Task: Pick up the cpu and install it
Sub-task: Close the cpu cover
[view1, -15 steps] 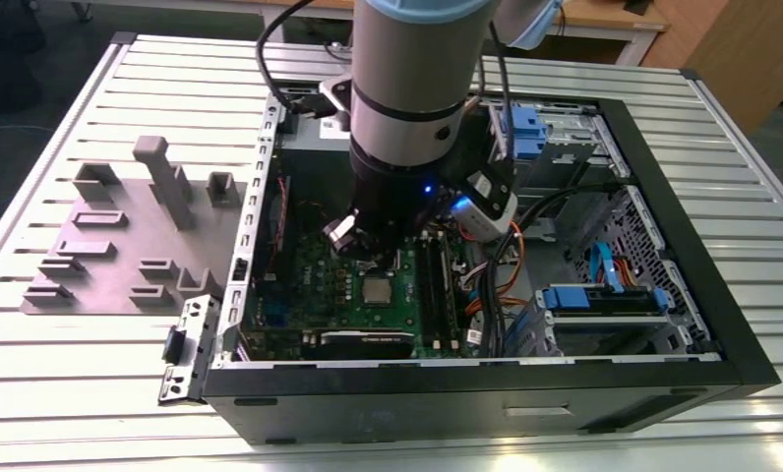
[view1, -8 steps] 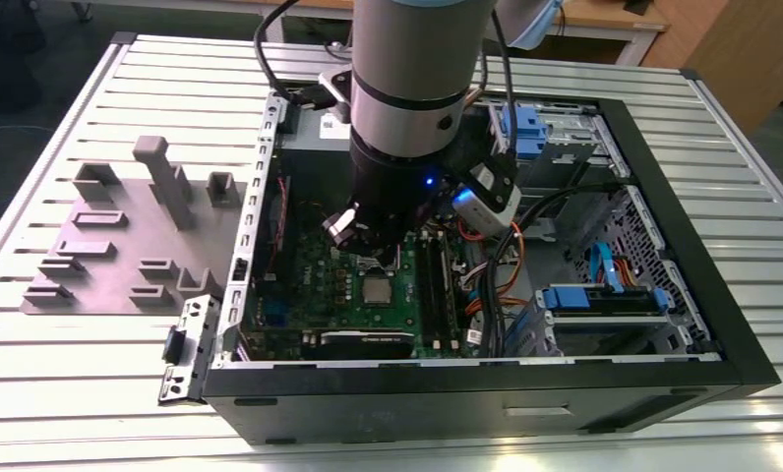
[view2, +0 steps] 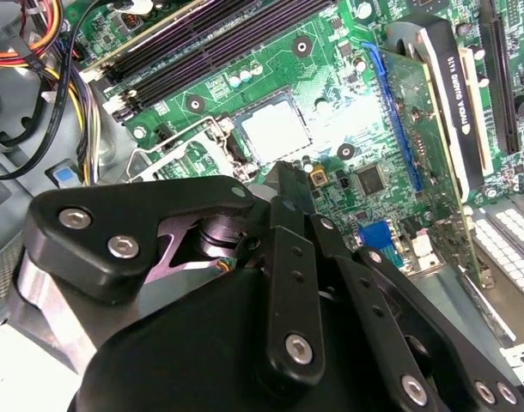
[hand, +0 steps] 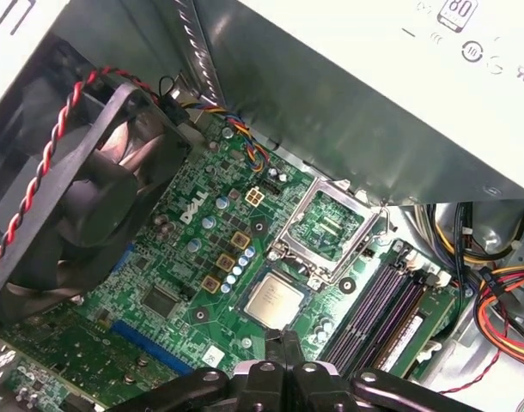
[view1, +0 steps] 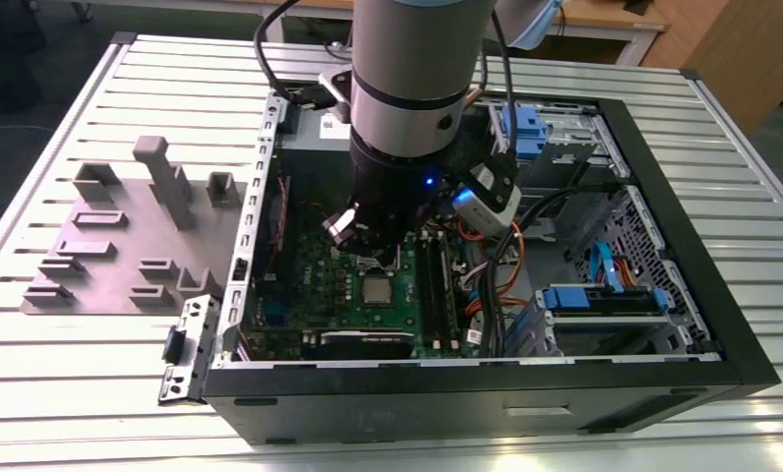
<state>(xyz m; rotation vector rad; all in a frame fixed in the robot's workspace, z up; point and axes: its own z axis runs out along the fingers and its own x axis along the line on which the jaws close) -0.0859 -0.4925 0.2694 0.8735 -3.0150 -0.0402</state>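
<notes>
One small flat square cpu (hand: 273, 300), silver-grey metal top with thin pale rim, lies level in socket on green motherboard (hand: 185, 283). Rectangular silver metal socket frame (hand: 326, 227) stands swung open just beside it. Black two-finger gripper (hand: 287, 342) hangs close over cpu edge, fingers pressed together, nothing between them. Contact with cpu: cannot tell. Cpu top glares near-white in second wrist view.

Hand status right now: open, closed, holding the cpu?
Hand: closed, fingers together, holding nothing. The cpu lies flat on the motherboard, close to the fingertips and not gripped.
</notes>
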